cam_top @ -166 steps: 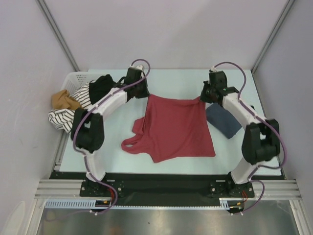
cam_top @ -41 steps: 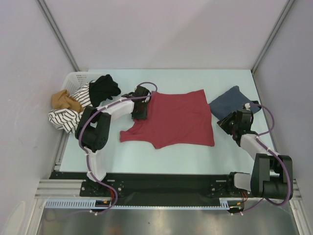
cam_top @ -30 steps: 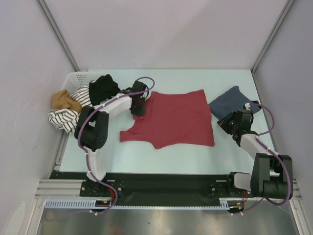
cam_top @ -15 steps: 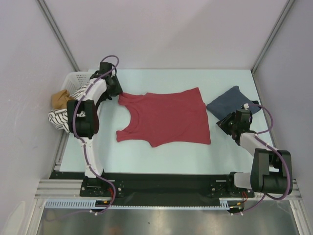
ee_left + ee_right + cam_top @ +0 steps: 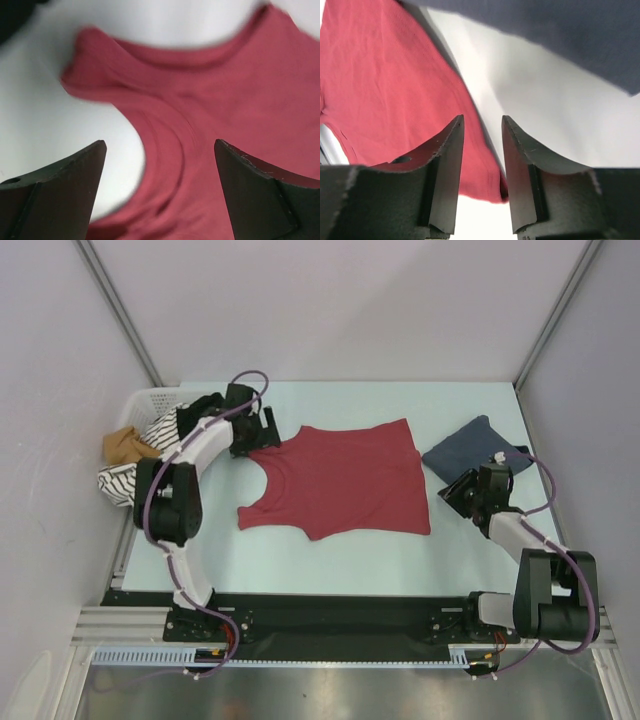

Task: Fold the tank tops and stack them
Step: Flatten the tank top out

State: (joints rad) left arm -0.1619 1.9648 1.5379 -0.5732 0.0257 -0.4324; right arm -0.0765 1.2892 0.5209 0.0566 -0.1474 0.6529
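Lying flat at the centre of the table (image 5: 350,550), the brick-red tank top (image 5: 340,480) points its straps toward 9 o'clock. Left gripper (image 5: 160,150), jaws spread wide and empty, apparently hovers over the far strap (view blurred). Right gripper (image 5: 482,120), fingers (image 5: 445,165) narrowly parted, grips nothing beside the hem. The folded slate-blue tank top (image 5: 465,448) sits at 2 o'clock.
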